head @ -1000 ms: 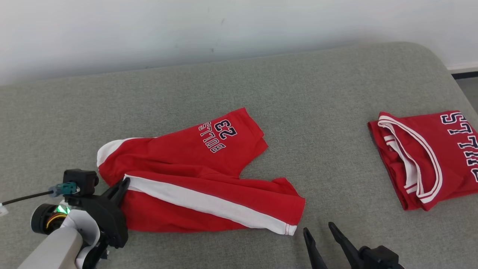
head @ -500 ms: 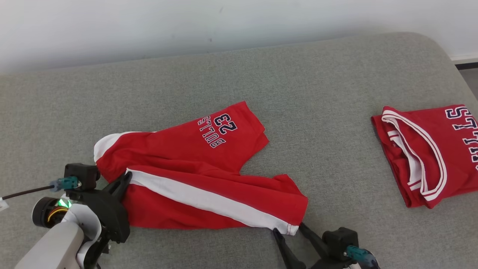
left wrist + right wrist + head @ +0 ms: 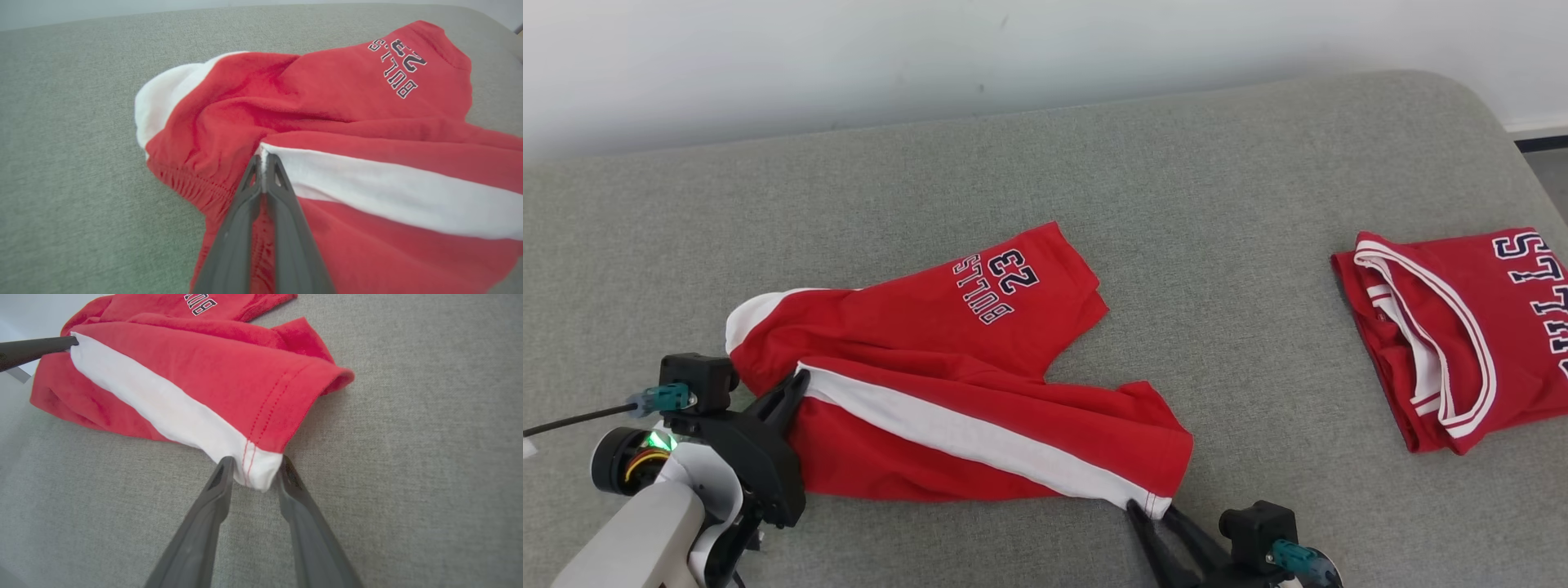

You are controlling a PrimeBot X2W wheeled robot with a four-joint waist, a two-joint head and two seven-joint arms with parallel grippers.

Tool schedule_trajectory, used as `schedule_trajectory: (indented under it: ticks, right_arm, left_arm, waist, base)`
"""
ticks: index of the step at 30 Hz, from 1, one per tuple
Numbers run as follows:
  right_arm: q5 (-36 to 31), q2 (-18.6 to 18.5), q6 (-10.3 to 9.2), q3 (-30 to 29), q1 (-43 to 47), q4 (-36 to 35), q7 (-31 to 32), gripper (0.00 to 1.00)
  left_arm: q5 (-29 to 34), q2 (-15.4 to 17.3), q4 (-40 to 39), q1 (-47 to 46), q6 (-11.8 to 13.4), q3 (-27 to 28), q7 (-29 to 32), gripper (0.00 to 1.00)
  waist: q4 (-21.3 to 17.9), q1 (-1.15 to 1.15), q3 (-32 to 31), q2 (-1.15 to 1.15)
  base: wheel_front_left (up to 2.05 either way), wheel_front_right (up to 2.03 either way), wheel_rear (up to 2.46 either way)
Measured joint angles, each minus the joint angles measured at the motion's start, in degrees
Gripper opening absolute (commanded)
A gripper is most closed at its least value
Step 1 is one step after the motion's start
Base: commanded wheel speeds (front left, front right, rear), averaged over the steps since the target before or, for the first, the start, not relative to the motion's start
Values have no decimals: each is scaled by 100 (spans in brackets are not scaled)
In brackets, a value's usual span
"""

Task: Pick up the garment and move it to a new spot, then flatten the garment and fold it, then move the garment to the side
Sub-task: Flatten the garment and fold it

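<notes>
The garment [image 3: 980, 384] is a pair of red shorts with a white side stripe and a "BULLS 23" print, lying crumpled on the grey cushion [image 3: 1217, 204]. My left gripper [image 3: 800, 377] is shut on the waistband end of the white stripe; the left wrist view shows the gripper [image 3: 263, 157] pinching the garment [image 3: 347, 122] there. At the lower hem, my right gripper [image 3: 1147, 510] straddles the white corner. In the right wrist view that gripper [image 3: 255, 463] has its jaws still apart, one finger on each side of the garment's [image 3: 204, 363] hem corner.
A second red jersey [image 3: 1445, 335], folded, lies at the cushion's right. A white wall [image 3: 1013, 49] runs behind the cushion. The cushion's rounded right edge drops to the floor [image 3: 1547, 180].
My right gripper has come forward and left to the hem corner, and its fingers have narrowed around it. The left gripper keeps its hold. The head camera shifted slightly.
</notes>
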Motion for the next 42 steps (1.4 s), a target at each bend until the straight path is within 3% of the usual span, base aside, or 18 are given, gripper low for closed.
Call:
schedule_trajectory:
  ticks: [1,2,9,15,21,26,30,35,42]
  right_arm:
    - [19,0,0,19,-14,19,0,23]
    - [21,0,0,36,-30,34,-1,0]
    - [119,0,0,-14,-70,-111,-26,0]
    - [169,-1,0,-299,-211,-845,132,0]
    - [323,-263,0,-471,-1086,-1770,760,0]
    - [337,-588,0,-363,-2008,-2030,1170,0]
    - [572,-684,0,-283,-3058,-1882,1501,0]
    - [1136,-474,0,-438,-4460,-1305,1761,0]
    - [917,-268,0,-867,-6431,-227,1459,0]
  left_arm:
    - [-10,-2,0,1,1,-1,-13,0]
    - [-24,-3,5,2,0,-2,-16,0]
    - [-307,-21,7,113,-1,133,-135,0]
    - [-878,7,-463,85,-7,534,-258,0]
    - [-1482,151,-1172,-292,-32,899,-81,0]
    - [-1918,142,-1579,-718,-22,1291,-27,0]
    - [-2152,112,-1852,-1298,246,1569,133,0]
    - [-2121,172,-2023,-2337,647,1886,196,0]
    - [-1737,219,-2061,-4048,968,2199,-63,0]
  waist:
    - [-1,0,-8,0]
    - [-2,0,-16,0]
    - [-3,0,-149,0]
    - [-66,0,-231,-1]
    - [-158,0,-151,-1]
    - [-217,0,0,-1]
    - [-274,0,259,-1]
    - [-343,1,746,0]
    - [-479,2,1602,0]
  base:
    - [0,0,0]
    - [0,0,0]
    - [0,0,0]
    - [0,0,0]
    - [0,0,0]
    - [0,0,0]
    - [0,0,0]
    - [0,0,0]
    - [0,0,0]
